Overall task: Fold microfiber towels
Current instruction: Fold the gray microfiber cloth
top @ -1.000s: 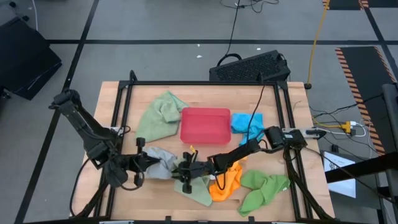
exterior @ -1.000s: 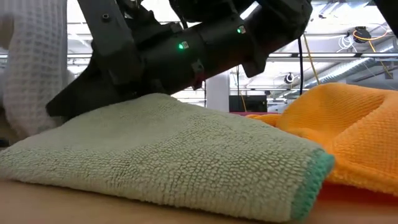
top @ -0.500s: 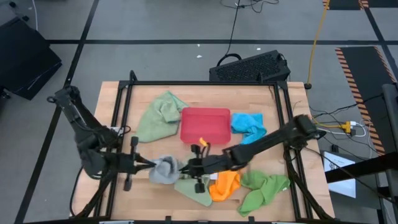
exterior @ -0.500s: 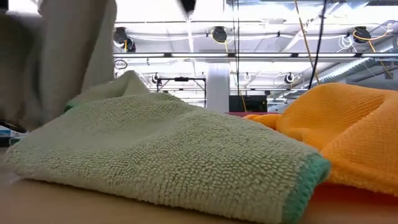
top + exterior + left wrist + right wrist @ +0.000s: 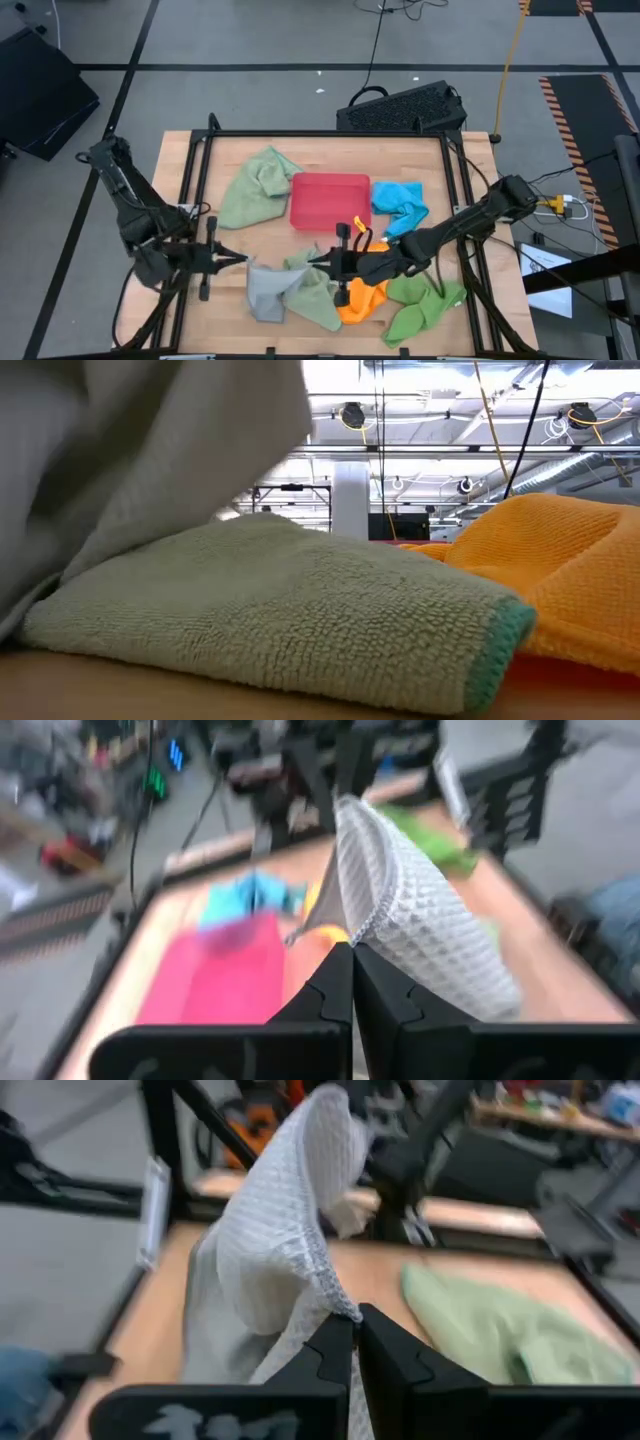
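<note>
A grey-blue waffle-weave towel [image 5: 265, 292] hangs between my two grippers over the table's near middle. My left gripper [image 5: 246, 262] is shut on its left upper end and my right gripper [image 5: 323, 264] on its right upper end. Under and beside it a sage green towel [image 5: 318, 298] lies flat on the table, with an orange towel [image 5: 362, 296] and a bright green towel [image 5: 425, 305] to its right. A second sage green towel [image 5: 255, 188] and a bright blue towel [image 5: 400, 200] lie farther back. My left gripper pinches an edge of the grey-blue towel [image 5: 372, 928] between its two shut fingers, coming nearly level from the table's left. The cloth hangs away from the fingertips, lifted. My right gripper pinches the towel's hemmed edge [image 5: 335, 1302] between its shut fingers, coming nearly level from the table's right. The towel sags slack from there, and its lower part [image 5: 60, 550] drapes down by the sage green towel [image 5: 280, 610].
A red tray [image 5: 330, 200] stands at the table's middle, behind the grippers. A black frame [image 5: 195, 170] runs along the table's edges. A black bulky case lies past the far edge. Bare wood shows at the near left [image 5: 215, 315].
My right gripper has risen from the pile and gone toward the table's right edge with one end of the grey-blue towel. My left gripper has lifted a little. The towel, bunched a second ago, is now raised and spread out between the two grippers.
</note>
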